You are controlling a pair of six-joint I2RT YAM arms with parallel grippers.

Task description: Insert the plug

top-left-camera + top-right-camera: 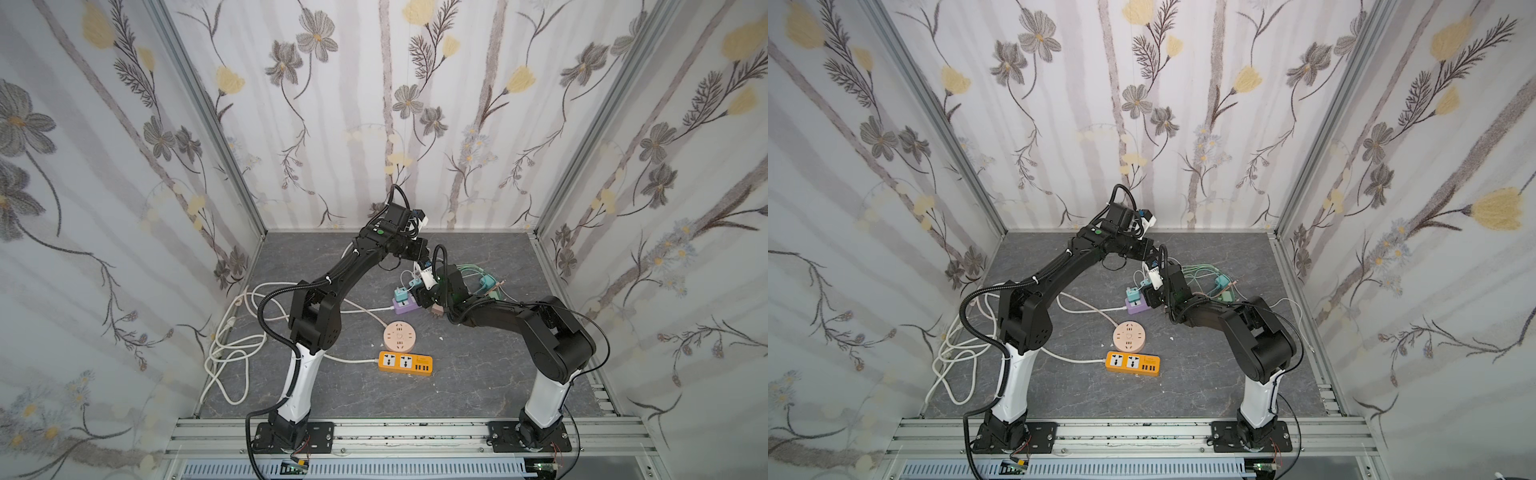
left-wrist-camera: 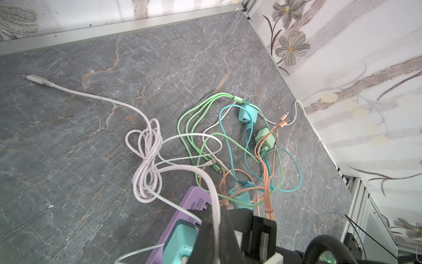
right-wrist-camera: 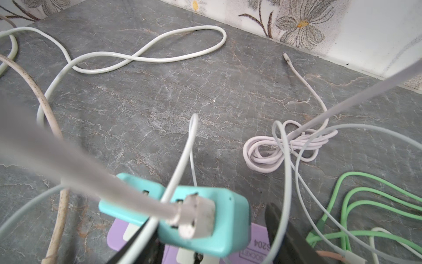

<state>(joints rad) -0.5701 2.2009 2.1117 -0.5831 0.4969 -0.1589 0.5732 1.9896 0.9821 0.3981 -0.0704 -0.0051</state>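
right pincer (image 3: 212, 221) straddles teal plug (image 3: 230, 219), jaws apart; purple strip (image 3: 258, 246) beneath

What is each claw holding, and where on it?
The left claw is shut on the white cable, along its cord. The right claw stands open around the teal charger, holding nothing.

- bench (image 2: 68, 137): grey stone-look top, matt, finely veined
- purple power strip (image 3: 259, 237): smooth satin plastic
- teal adapter (image 3: 230, 212): smooth, slightly glossy plastic
- white cable (image 3: 164, 60): smooth sheath, scuffed
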